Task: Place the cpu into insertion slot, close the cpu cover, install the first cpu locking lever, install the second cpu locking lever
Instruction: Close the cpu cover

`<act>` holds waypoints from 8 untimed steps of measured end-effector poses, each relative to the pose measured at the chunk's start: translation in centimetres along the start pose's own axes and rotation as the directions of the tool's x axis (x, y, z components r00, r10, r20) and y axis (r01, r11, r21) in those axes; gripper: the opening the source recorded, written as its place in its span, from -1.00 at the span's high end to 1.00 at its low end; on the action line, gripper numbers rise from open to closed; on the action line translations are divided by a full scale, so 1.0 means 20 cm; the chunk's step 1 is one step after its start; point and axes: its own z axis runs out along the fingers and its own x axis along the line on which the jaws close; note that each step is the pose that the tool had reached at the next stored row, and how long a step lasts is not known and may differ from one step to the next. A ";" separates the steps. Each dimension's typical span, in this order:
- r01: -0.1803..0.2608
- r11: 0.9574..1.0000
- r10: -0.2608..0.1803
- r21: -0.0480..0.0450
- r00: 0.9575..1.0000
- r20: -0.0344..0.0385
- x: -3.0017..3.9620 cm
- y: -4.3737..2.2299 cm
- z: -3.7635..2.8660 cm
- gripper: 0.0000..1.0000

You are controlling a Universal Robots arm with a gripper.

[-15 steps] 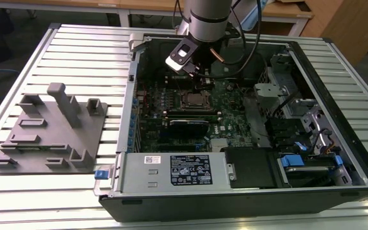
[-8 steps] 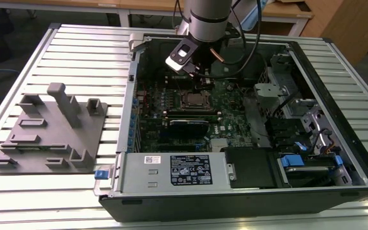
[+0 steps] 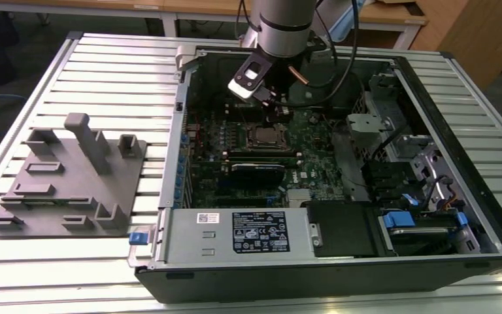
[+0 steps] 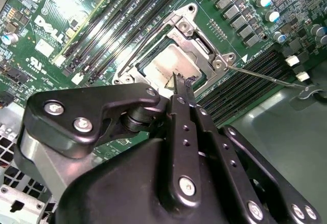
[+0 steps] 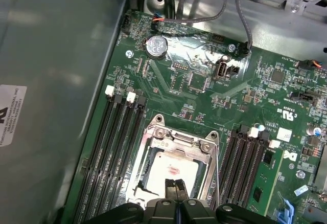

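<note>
Hiding part of cpu point(image 5: 171, 163), fingers point(image 5: 170, 189) pressed together, cpu cover point(image 5: 180, 141) down.

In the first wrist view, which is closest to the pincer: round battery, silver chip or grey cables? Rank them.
1. cpu, right at the gripper tips.
2. coin battery, farther along the board.
3. grey cables, at the board's far edge.

In the first wrist view the black gripper point(image 5: 173, 184) hides one edge of the thin silvery square cpu cover point(image 5: 176, 142); whether its fingertips touch the flat grey-topped cpu point(image 5: 163, 165) is unclear. In the exterior view the silver-grey robot arm point(image 3: 282, 26) is cut off at twelve o'clock.
</note>
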 end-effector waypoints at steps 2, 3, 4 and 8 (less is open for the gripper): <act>0.000 1.000 0.000 0.000 1.000 0.000 0.000 0.000 0.000 0.80; 0.000 1.000 0.000 0.000 1.000 0.000 0.000 0.000 0.000 0.80; 0.001 1.000 -0.001 0.000 1.000 0.000 0.000 0.000 0.000 0.80; 0.038 0.999 -0.038 0.000 0.999 0.000 0.000 0.000 0.001 0.80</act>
